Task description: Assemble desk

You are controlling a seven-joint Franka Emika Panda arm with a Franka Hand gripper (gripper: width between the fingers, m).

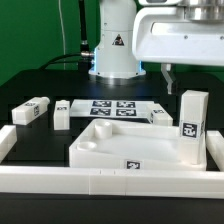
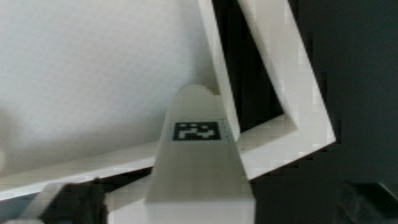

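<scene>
The border rail (image 1: 110, 182) lies nearest the exterior camera: a long white plastic bar across the front, turning back at the exterior view's left.

**Arm pose.** The arm (image 1: 115, 45) rises from its white base at the rear centre and reaches toward the exterior view's right. Its gripper (image 1: 177, 75) points straight down and hangs just above the upright leg (image 1: 192, 125), clear of its top. In the wrist view the dark fingers (image 2: 71, 205) stand apart on either side of that leg. The jaws are spread and clamp nothing.

**Parts, from the exterior view's left to right.**
- All parts are smooth, matte white plastic with small black-and-white square tags.
- A loose leg (image 1: 30, 112), a rectangular block, lies on its side.
- A second loose leg (image 1: 62, 114) lies near it.
- The marker board (image 1: 112, 108), thin and flat, lies behind the centre.
- The tabletop (image 1: 100, 150), a rectangular tray with a raised rim, lies just behind the rail, with a tag on its front wall.
- A third loose leg (image 1: 160, 118) lies just behind the tabletop's far rim.
- The upright leg stands at the tabletop's right end, with one tag facing forward and another on its right side face.

**Surface and room.** The table (image 1: 45, 135) is flat and black. A green backdrop (image 1: 30, 40) closes the rear, with dark cables hanging beside the arm.
</scene>
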